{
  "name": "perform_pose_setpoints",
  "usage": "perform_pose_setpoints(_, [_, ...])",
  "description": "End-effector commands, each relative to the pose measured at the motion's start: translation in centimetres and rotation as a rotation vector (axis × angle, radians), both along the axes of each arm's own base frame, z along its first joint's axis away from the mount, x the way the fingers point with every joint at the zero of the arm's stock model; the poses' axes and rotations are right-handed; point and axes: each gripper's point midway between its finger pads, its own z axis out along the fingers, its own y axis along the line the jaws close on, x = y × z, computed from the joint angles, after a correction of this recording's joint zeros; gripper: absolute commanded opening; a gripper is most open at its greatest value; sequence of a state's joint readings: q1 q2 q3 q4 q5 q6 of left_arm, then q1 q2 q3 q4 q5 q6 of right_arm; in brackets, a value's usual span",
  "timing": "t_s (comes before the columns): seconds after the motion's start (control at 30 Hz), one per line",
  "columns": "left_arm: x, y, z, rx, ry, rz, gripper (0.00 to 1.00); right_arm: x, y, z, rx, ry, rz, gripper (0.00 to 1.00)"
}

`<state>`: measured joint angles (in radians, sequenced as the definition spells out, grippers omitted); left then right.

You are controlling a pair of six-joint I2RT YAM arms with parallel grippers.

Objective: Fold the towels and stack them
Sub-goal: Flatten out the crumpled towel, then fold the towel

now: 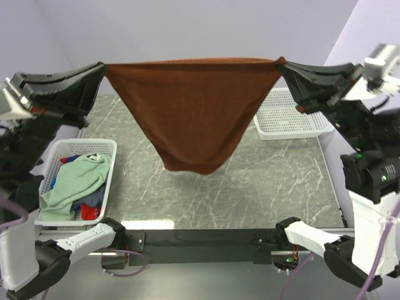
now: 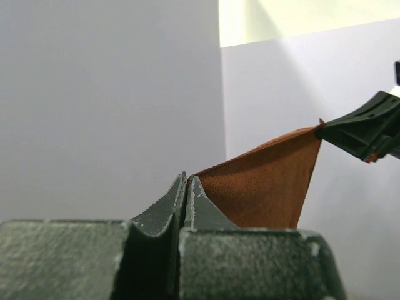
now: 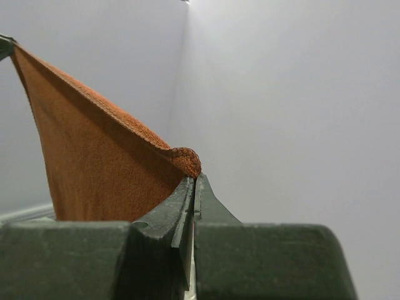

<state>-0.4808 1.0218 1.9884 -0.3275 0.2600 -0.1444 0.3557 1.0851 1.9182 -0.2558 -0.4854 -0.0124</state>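
A rust-brown towel (image 1: pixel 190 112) hangs stretched in the air above the table, held by its two top corners and sagging to a rounded point. My left gripper (image 1: pixel 104 67) is shut on its left corner, and my right gripper (image 1: pixel 279 64) is shut on its right corner. In the left wrist view the towel (image 2: pixel 269 187) runs from my shut left gripper (image 2: pixel 186 178) across to the other gripper. From the right wrist the towel (image 3: pixel 94 169) bunches at my shut right gripper (image 3: pixel 195 178). More towels, pale mint-green (image 1: pixel 78 181) over blue and red ones, lie in the left basket.
A white mesh basket (image 1: pixel 110 147) with the towel pile stands at the left of the marbled grey table (image 1: pixel 262 187). A second white mesh basket (image 1: pixel 289 119) stands at the back right. The arm bases lie along the near edge.
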Motion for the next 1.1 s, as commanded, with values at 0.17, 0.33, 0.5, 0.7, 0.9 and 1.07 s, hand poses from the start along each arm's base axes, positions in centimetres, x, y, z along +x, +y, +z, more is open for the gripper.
perform_pose_setpoints(0.17, [-2.1, -0.1, 1.3, -0.024, -0.062, -0.067, 0.00, -0.8, -1.0, 1.6, 0.061, -0.010, -0.025, 0.00])
perform_pose_setpoints(0.33, [5.0, -1.3, -1.0, -0.054, 0.091, 0.034, 0.00, 4.5, -1.6, 0.2, 0.093, 0.078, -0.154, 0.00])
perform_pose_setpoints(0.5, [18.1, -2.5, -7.3, -0.038, 0.325, 0.290, 0.00, 15.6, -1.7, -5.7, 0.062, 0.248, -0.341, 0.00])
perform_pose_setpoints(0.7, [34.2, -2.3, -20.0, 0.019, 0.620, 0.503, 0.00, 29.0, -0.1, -15.7, -0.020, 0.469, -0.417, 0.00])
perform_pose_setpoints(0.9, [44.4, 2.5, -33.5, 0.063, 0.854, 0.703, 0.00, 37.3, 2.3, -23.4, -0.082, 0.575, -0.412, 0.00])
perform_pose_setpoints(1.07, [47.0, 5.3, -41.9, 0.102, 0.976, 0.761, 0.00, 40.5, 4.1, -29.9, -0.106, 0.665, -0.366, 0.00])
